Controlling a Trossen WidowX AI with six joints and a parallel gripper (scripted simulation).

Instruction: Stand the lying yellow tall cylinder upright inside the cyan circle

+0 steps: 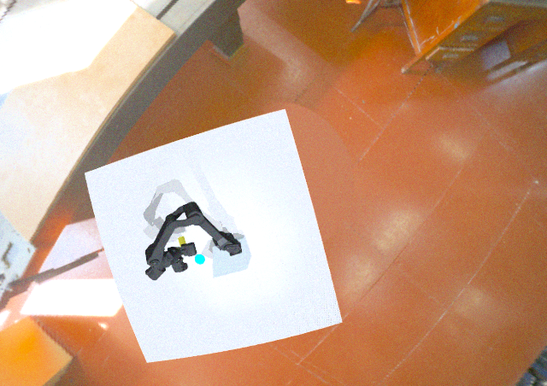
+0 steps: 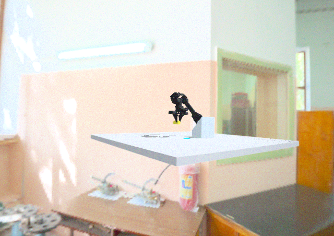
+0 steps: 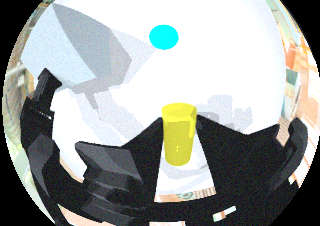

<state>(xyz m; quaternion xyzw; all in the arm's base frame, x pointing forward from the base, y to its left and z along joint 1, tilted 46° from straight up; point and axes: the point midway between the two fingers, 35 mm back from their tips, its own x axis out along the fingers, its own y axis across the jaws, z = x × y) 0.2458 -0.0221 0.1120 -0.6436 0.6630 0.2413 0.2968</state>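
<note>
White table (image 2: 229,147), peach wall behind. My gripper (image 2: 178,119) hangs above the table, fingers pinching the yellow tall cylinder (image 3: 179,134), held in the air, near but short of the cyan circle (image 3: 163,37).

Yellow tall cylinder (image 3: 179,134): plain yellow, smooth, flat-ended. It is clamped between the fingers of the gripper (image 2: 177,119) and carried clear of the white table (image 2: 204,147); in the exterior view it hangs well above the surface. Its axis lies roughly level, not upright. Cyan circle (image 3: 163,37): flat round mark on the table, unoccupied, lying near the cylinder but apart from it.
</note>
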